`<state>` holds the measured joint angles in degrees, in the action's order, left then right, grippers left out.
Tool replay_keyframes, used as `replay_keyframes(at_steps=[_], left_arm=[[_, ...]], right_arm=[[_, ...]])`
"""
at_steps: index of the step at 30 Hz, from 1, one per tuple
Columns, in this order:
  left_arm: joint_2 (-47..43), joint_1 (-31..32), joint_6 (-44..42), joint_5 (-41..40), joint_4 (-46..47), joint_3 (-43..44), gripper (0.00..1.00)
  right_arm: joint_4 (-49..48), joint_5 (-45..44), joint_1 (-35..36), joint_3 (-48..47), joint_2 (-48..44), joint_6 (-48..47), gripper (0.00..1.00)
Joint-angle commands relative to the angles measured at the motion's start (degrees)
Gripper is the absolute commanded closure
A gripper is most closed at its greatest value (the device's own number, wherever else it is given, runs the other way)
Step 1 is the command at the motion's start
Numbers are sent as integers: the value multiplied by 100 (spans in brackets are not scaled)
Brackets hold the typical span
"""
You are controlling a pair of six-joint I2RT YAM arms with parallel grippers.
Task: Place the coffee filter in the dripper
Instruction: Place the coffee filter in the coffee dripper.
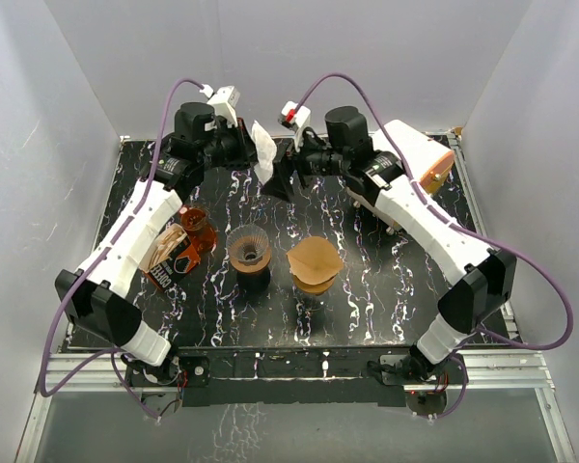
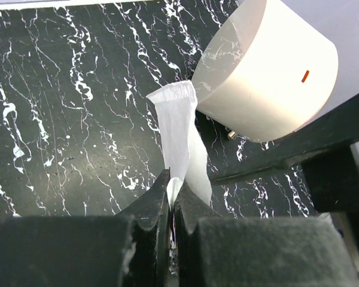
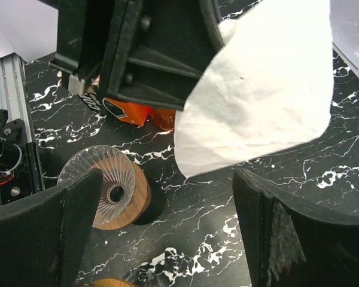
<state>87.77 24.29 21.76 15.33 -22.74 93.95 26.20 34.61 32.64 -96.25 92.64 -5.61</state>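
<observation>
Table [image 1: 386, 289]: black marble top, white-veined, bearing the items below.
Right gripper [image 3: 167, 185]: released, fingers wide apart, raised over the far middle of the table, coffee filter [image 3: 263, 89] just ahead of the gap and untouched.
Left gripper [image 2: 172, 194]: clenched on the coffee filter's narrow end, facing the right gripper.
Dripper [image 1: 249, 249]: ribbed clear cone on a wooden collar, standing mid-table beside a brown paper cone [image 1: 314, 262].
Coffee filter: white, crumpled, held in the air between both grippers, well apart from the dripper.
</observation>
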Motion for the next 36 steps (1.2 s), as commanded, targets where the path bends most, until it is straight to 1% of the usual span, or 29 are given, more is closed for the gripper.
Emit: replay_keyframes(at_steps=[1,4,10,13,17,27,36], left_arm=[[51,87,391,-232,84,93,100],[12,102,487,-143,181,-60,100],[-103,111,514,-109,235,-227,100],[-100,118,530,39,260,-250,100],[-46,128,523,45,258,-241,100],[7,137,558,195,258,-200,100],[-89,137,509,223,394,-414,100]], right_arm=[[-51,-454,155,-457,214,49,11],[14,-623,208,-628,368,43,13],[27,-1181,250,-676,452,21,19],[45,-1197,251,-740,491,8,21],[122,-1147,250,-843,510,-38,23],[175,-1715,251,-707,413,-242,28],[158,-1937,242,-628,298,-318,33]])
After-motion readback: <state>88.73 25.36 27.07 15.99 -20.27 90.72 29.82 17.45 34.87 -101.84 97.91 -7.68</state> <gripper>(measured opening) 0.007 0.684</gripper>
